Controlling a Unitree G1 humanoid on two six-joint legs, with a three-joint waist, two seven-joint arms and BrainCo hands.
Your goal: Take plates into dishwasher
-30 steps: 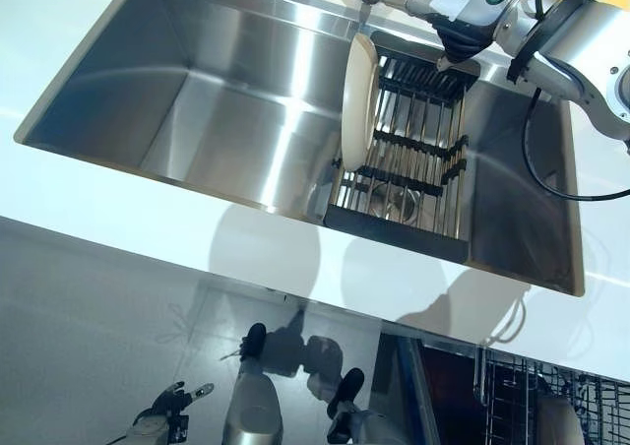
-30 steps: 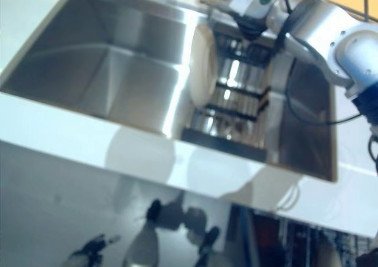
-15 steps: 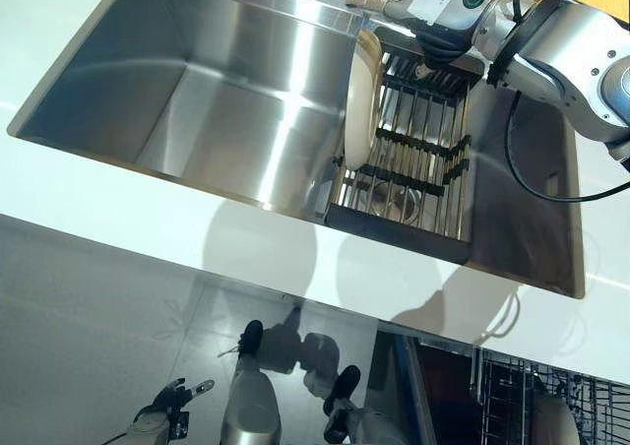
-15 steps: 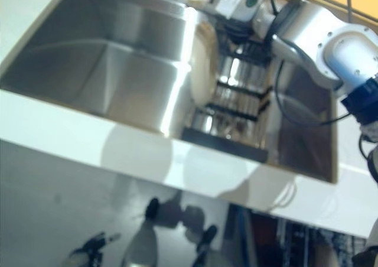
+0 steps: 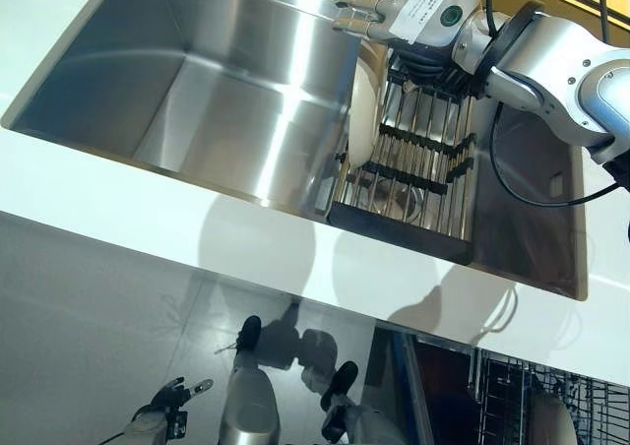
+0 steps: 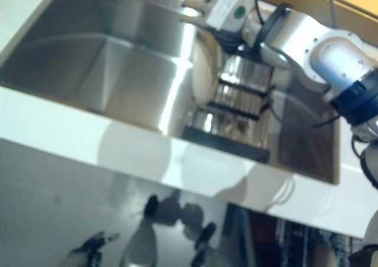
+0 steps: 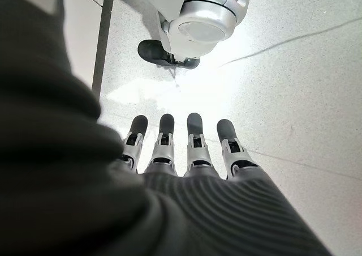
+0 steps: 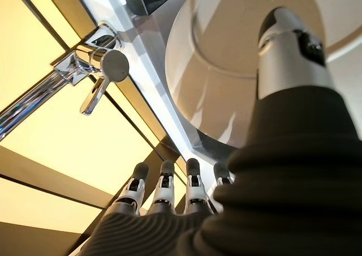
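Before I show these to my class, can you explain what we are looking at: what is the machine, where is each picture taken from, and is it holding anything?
It is a humanoid robot with two arms, meant to move plates to a dishwasher. Two pictures come from cameras in its head, looking down at a steel sink set in a white counter. Two more come from cameras on its wrists.

In the sink stands a rack with one plate upright on edge. The right hand reaches over the plate's top, fingers straight; its wrist view shows the thumb in front of the plate and a tap behind. It grips nothing yet.

The left hand hangs open over the floor, holding nothing. A dishwasher basket shows low in the head view.
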